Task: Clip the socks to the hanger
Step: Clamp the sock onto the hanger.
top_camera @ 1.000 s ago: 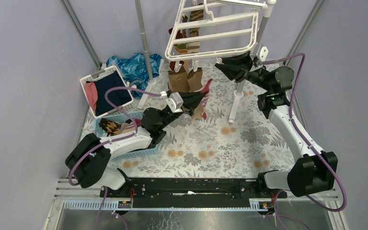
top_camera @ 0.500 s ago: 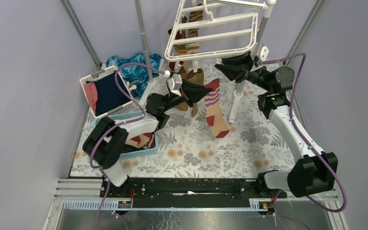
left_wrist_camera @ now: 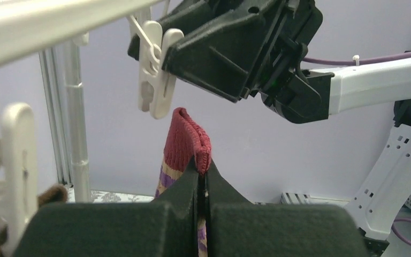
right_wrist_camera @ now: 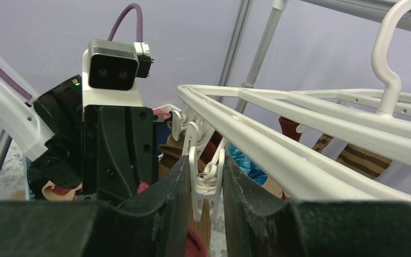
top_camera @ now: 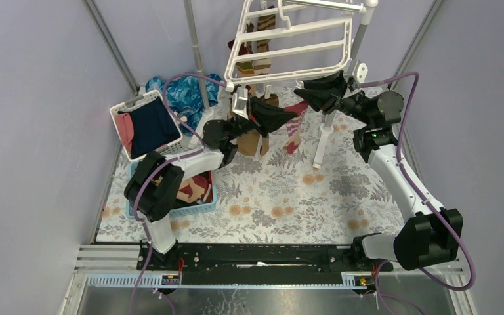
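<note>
Left gripper [left_wrist_camera: 202, 179] at bottom, fingers pressed together on sock [left_wrist_camera: 184, 142]. Red cuff sticks up above fingertips, purple and tan stripes below it. Right gripper [left_wrist_camera: 166, 48] above, black, pinching white clip [left_wrist_camera: 158, 75]. Clip tip just above-left of cuff, not touching. Hanger bar [left_wrist_camera: 43, 27] across top left. Second clip [left_wrist_camera: 13, 160] at left edge. Pole [left_wrist_camera: 75, 118] behind.

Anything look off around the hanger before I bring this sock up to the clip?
Nothing odd at the clip: the right fingers pinch it, the sock cuff stands upright just below, in the left fingers. Only the white basket, far left, looks tipped.
</note>
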{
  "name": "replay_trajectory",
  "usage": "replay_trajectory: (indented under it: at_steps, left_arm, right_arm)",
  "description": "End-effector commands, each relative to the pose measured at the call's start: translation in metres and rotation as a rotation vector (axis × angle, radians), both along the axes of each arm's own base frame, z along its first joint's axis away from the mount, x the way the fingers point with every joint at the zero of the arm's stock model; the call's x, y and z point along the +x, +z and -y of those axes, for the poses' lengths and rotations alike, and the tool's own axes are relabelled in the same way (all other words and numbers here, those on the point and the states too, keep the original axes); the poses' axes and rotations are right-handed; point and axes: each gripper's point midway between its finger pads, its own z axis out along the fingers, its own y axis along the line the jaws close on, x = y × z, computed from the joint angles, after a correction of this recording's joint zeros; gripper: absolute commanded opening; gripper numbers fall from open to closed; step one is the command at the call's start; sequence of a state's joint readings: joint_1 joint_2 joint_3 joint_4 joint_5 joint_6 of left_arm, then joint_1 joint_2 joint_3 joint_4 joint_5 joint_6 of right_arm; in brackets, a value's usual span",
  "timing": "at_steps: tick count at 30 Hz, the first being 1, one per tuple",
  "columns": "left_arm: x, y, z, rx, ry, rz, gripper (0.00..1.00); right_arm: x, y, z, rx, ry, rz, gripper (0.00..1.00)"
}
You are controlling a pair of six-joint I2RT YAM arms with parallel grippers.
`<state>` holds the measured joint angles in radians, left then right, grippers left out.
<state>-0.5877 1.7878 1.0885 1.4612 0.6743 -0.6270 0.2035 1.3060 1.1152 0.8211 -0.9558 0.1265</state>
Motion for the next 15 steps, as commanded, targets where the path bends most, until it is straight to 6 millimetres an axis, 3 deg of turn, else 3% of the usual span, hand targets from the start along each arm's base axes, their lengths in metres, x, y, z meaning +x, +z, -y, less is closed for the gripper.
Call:
replay_trajectory:
  at_steps: [1,10,15]
  left_arm:
    - [0.001,0.014,-0.004,-0.051,-0.047,0.028,0.0]
    - [0.01,0.017,-0.006,-0.076,-0.088,-0.009,0.0]
    - [0.003,0.024,-0.009,-0.08,-0.111,0.005,0.0]
  right_arm:
    - [-0.026,0.018,-0.007,-0.012,0.101,0.008,0.08]
    - [-0.036,0.028,-0.009,0.005,0.153,-0.079,0.07]
    - [-0.034,0.031,-0.011,0.026,0.171,-0.183,0.07]
